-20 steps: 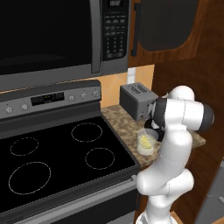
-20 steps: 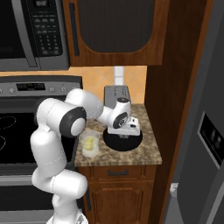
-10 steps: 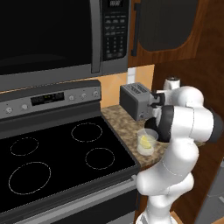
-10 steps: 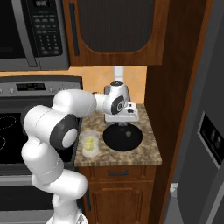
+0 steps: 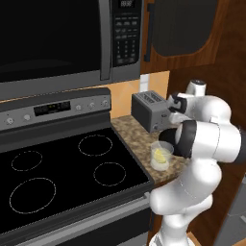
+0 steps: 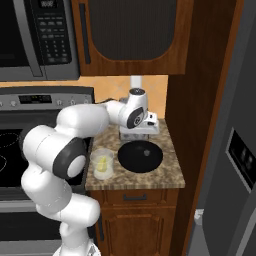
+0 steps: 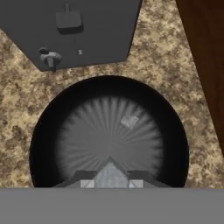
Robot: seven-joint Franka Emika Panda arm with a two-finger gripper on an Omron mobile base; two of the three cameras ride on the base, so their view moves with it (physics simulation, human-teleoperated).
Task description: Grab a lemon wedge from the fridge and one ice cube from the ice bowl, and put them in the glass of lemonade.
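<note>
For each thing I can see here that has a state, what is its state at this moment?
glass of lemonade: upright on the counter, lemon wedge already inside.
ice bowl: on the counter, one ice cube lying in it.
end effector: above the bowl, closed on a pale ice piece.
toaster: upright behind the bowl.
fridge: a door standing open.

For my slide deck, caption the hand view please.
Gripper holding an ice cube above the black ice bowl, toaster behind.
</note>
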